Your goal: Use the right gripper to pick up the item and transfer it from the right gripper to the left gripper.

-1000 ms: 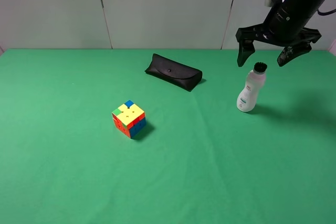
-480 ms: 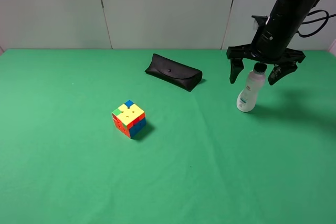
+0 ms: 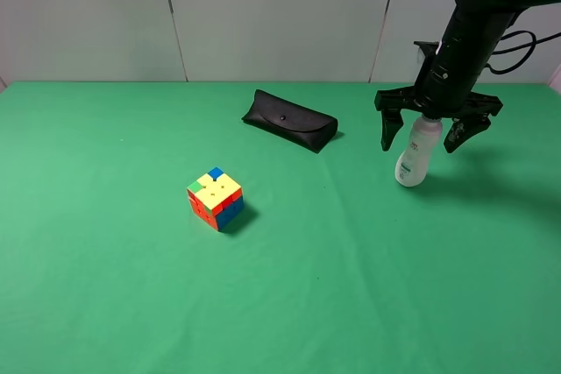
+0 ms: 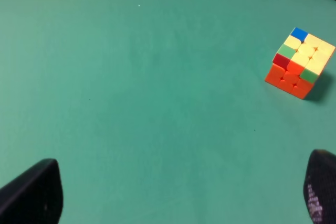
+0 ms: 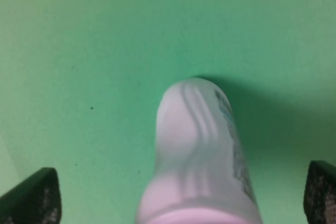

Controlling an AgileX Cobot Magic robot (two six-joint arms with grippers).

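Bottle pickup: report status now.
Right tool open, jaws either side of bottle neck, not gripping. Left tool open, above table near cube. Bottle upright. Cube and case well clear.

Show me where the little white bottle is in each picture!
Exterior high: the white bottle stands on the right side, between the open right claw tips.
Left wrist: not in it; the puzzle cube sits on the green table.
Right wrist: it fills the middle, seen from above, between the claw tips.
Shared landmark: the green table is in all three.
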